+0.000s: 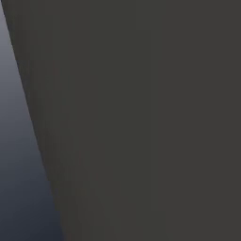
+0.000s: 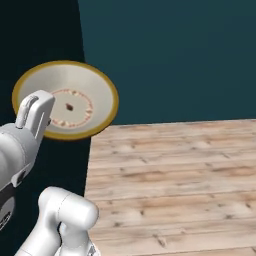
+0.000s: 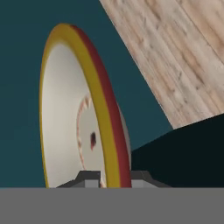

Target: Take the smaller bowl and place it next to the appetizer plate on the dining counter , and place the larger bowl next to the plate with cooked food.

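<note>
My gripper is shut on the rim of the larger bowl, with one fingertip on each side of its edge. The bowl is wide and shallow, cream inside with a yellow-brown rim, a reddish outer band and a speckled ring around a dark spot at its centre. In the right base view the larger bowl hangs in the air, tilted so its inside faces the camera, and my white hand holds its lower left edge. The smaller bowl, the appetizer plate, the plate with cooked food and the dining counter are out of view.
Pale wooden floor spreads to the right and below the bowl. A teal wall rises behind it and a near-black panel stands at the left. A dark grey surface sits very close to the left base camera.
</note>
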